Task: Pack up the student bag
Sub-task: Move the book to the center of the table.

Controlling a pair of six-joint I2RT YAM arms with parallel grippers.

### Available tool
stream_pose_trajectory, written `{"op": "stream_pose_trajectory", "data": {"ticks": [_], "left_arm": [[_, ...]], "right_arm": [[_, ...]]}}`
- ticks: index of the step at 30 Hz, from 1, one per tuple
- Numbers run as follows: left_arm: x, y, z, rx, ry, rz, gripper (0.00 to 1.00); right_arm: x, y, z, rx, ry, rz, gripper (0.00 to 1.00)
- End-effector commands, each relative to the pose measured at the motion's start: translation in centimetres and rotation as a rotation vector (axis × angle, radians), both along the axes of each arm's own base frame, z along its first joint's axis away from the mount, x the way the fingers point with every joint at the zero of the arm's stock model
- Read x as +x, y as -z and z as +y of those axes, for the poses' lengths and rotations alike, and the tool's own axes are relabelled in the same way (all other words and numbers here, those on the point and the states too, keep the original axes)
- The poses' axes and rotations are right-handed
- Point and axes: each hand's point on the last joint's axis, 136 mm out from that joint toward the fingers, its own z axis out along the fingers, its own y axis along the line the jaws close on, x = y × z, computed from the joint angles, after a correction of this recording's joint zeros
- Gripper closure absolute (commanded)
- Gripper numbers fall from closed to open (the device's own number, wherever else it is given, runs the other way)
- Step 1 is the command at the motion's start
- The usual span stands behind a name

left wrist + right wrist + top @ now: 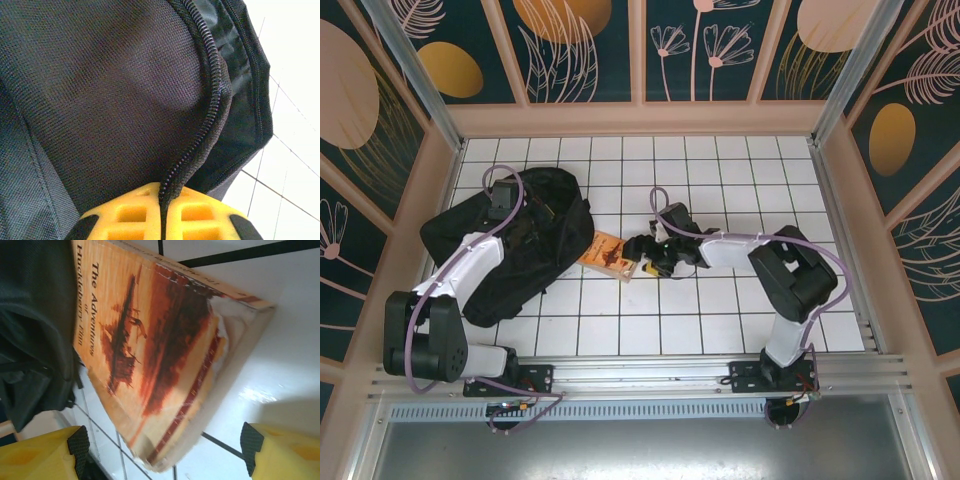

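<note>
The black student bag [520,245] lies on the left of the tiled table, its top opening facing right. My left gripper [503,195] sits at the bag's upper edge, its yellow fingers [125,212] shut on the zipper edge [207,115] of the bag. An orange paperback book [607,253], titled The Adventures of Huckleberry Finn [150,340], lies flat just right of the bag. My right gripper [642,250] stands open at the book's right end, its fingers [277,452] spread wide on either side of the book's near corner, not touching it.
The white tiled table [720,180] is walled on three sides by patterned panels. A metal rail [650,375] runs along the near edge by the arm bases. Bare tiles [280,305] lie right of the book.
</note>
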Motion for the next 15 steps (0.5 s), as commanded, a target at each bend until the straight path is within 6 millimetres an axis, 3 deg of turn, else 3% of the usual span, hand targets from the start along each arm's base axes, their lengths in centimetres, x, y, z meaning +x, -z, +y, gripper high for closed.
{"op": "stream_pose_trajectory", "data": {"ticks": [1,4,9,12,15], "left_arm": [[-0.3,-0.1,-0.7,-0.048,0.018,-0.006,1.00],[-0.6,0.3,-0.8,-0.060,0.022,0.001,1.00],[-0.9,0.8,-1.1,-0.074,0.028,0.006,1.00],[-1.1,1.1,-1.3,-0.085,0.037,0.008,1.00],[-1.3,1.5,-1.7,-0.095,0.043,0.013,1.00]], "right_arm": [[-0.3,0.0,1.7,0.116,-0.002,0.083,0.20],[0.3,-0.9,2.7,0.182,0.014,0.094,0.26],[1.0,-2.5,3.5,0.235,0.034,0.092,0.48],[1.2,-2.1,3.4,0.203,0.044,0.099,0.64],[1.4,-0.9,3.1,0.144,0.064,0.117,0.71]]}}
